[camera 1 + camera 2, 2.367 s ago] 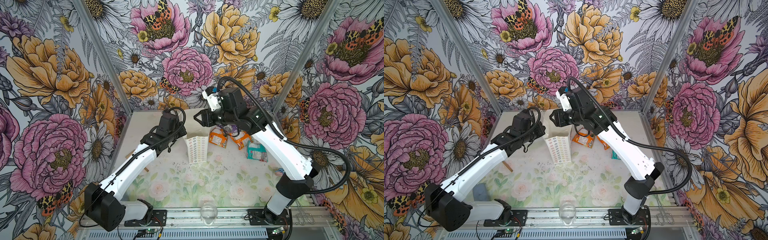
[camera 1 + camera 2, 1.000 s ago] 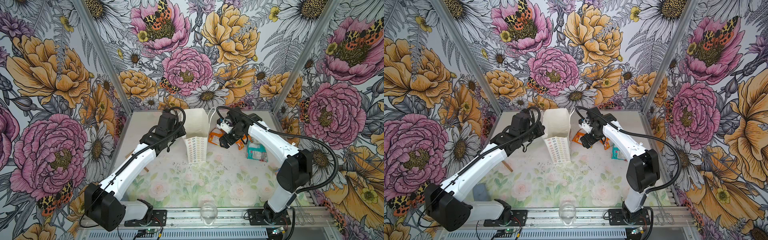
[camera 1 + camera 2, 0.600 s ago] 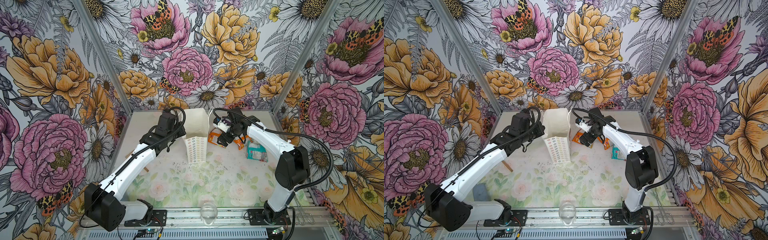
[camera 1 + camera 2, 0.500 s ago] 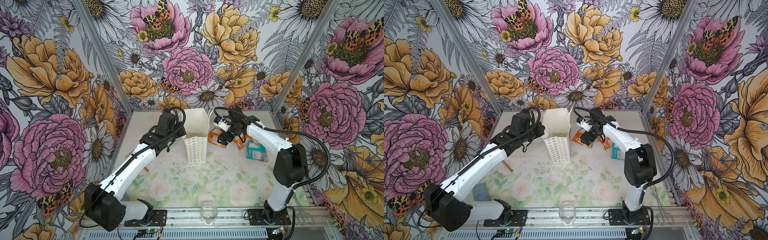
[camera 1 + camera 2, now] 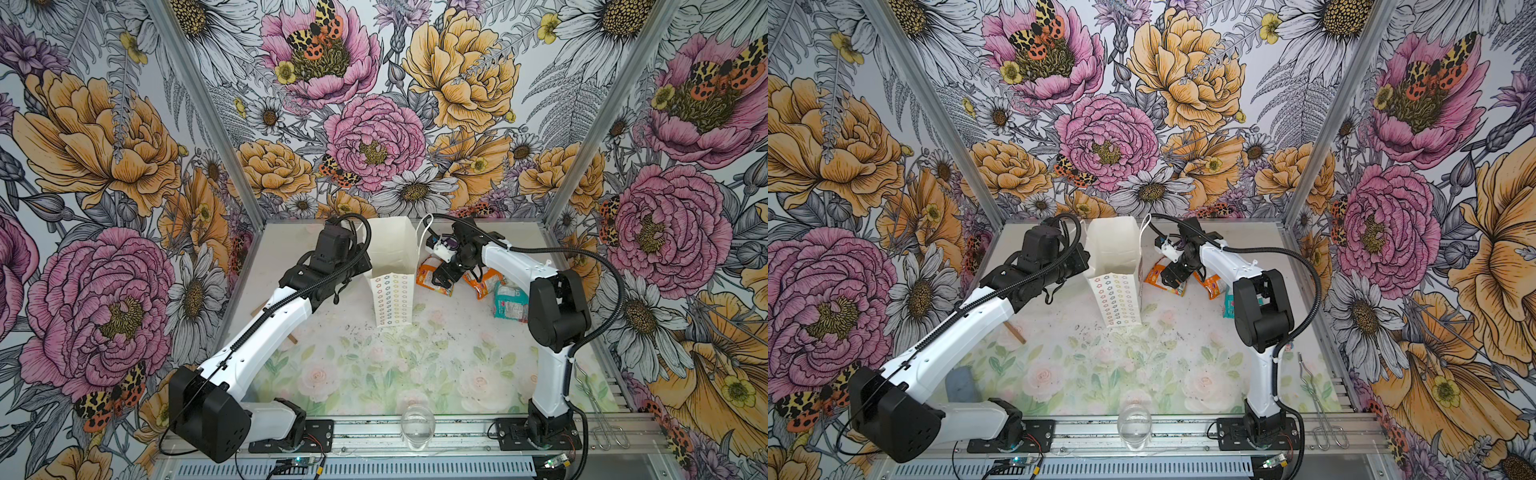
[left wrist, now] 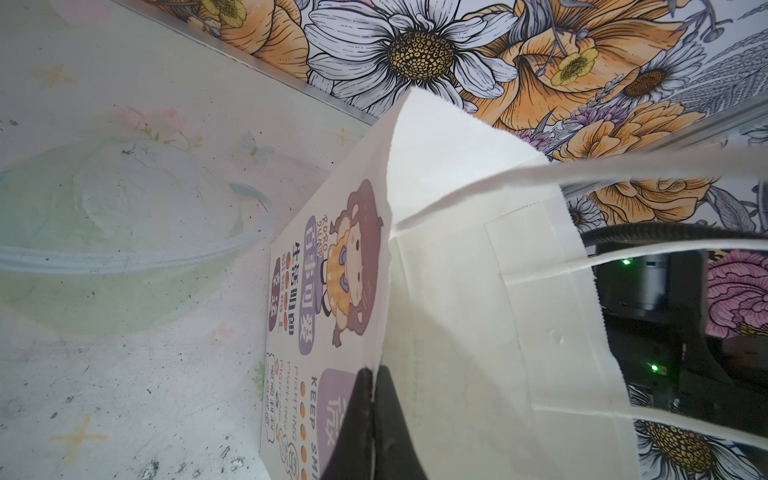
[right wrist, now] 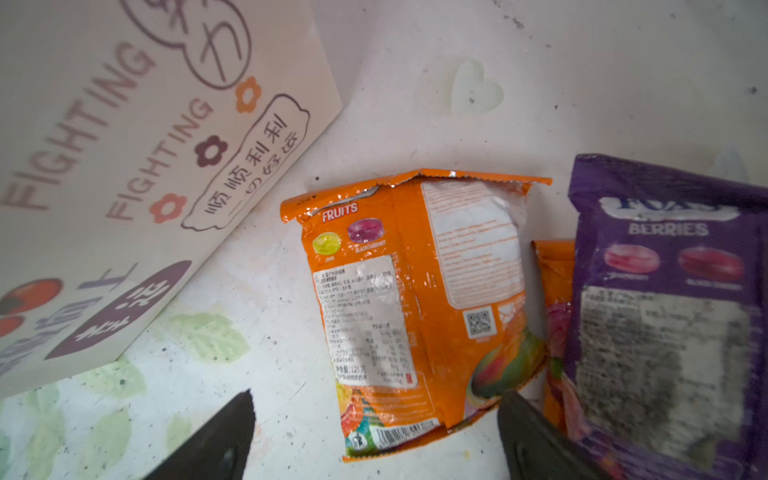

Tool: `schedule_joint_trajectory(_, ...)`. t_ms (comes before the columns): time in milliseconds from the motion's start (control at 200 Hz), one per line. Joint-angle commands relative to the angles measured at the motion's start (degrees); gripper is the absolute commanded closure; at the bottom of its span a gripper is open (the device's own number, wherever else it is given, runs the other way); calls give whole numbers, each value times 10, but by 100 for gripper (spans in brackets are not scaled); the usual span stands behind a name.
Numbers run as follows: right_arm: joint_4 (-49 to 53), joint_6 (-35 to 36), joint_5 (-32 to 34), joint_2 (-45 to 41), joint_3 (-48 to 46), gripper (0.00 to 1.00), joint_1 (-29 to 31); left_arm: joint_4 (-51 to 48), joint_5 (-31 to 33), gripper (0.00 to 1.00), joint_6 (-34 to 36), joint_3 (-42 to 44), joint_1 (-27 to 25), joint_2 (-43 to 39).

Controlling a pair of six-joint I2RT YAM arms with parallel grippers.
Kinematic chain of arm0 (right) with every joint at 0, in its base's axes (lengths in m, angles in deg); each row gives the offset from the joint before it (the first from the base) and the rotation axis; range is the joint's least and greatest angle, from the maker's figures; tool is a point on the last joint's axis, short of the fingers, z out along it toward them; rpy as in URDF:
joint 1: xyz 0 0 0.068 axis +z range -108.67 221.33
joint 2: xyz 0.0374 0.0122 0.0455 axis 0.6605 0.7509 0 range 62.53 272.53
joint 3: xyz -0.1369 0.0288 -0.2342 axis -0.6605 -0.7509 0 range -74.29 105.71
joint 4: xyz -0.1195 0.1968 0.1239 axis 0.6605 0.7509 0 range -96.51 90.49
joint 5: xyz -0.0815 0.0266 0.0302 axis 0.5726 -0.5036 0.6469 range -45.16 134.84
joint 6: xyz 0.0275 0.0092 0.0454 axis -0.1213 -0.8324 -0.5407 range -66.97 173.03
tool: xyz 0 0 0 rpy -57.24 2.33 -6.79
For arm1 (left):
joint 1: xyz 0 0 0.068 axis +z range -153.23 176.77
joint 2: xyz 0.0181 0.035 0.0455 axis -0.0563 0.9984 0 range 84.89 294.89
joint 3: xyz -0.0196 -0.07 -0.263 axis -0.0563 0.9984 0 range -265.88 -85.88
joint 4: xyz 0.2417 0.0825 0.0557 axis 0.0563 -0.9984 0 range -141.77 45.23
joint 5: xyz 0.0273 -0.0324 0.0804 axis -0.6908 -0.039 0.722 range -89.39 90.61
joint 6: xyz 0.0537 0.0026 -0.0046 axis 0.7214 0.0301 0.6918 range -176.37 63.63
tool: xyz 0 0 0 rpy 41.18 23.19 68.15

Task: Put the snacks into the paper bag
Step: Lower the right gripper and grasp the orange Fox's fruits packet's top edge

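Meanwhile, left claw (image 6: 374, 376) clamping the paper bag (image 6: 457, 291), the right claw (image 7: 376, 395) gaped wide over a light, crinkly orange packet (image 7: 407, 291), probably best pinched mid-body.

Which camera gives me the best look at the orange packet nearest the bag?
Right wrist view: the orange packet is close up, label readable, between the open right pincer tips. Both top views show it small, partly behind that pincer. Left wrist view misses it.
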Motion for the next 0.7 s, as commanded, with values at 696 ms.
schedule_joint_trajectory(696,9,-39,26,107,69,10,4,16,-12,100,7,-29,5,4)
